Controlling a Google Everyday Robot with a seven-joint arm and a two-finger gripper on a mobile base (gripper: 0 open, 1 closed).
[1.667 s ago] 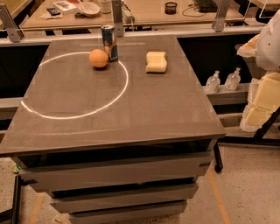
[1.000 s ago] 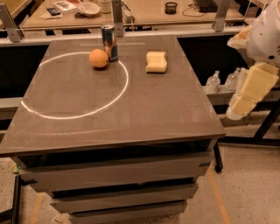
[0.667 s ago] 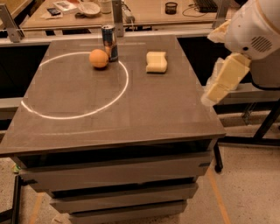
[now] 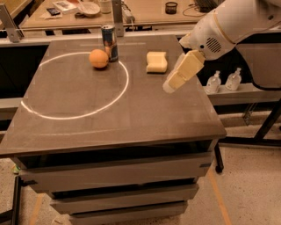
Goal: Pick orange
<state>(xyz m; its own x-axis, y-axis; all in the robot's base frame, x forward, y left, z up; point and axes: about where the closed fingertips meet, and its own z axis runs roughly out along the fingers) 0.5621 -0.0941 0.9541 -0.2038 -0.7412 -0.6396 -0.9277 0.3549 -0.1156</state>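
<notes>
The orange (image 4: 99, 58) is a small round fruit at the back left of the dark table (image 4: 145, 114), on the rim of a white circle (image 4: 79, 115) marked on the top. It touches or nearly touches a drink can (image 4: 109, 42) standing just right of it. My gripper (image 4: 172, 83) hangs from the white arm (image 4: 228, 24) that reaches in from the upper right. It is above the table's right part, just right of a pale yellow sponge (image 4: 156, 61) and well to the right of the orange. It holds nothing that I can see.
Two small clear bottles (image 4: 223, 80) stand on a low shelf right of the table. A counter with a bowl (image 4: 89, 7), papers and a dark cup (image 4: 171, 7) runs behind the table. Drawers sit under the tabletop.
The arm has swung in from the right edge of view to over the table's right side, bringing the gripper leftward, close to the sponge. The orange, can and sponge have not moved.
</notes>
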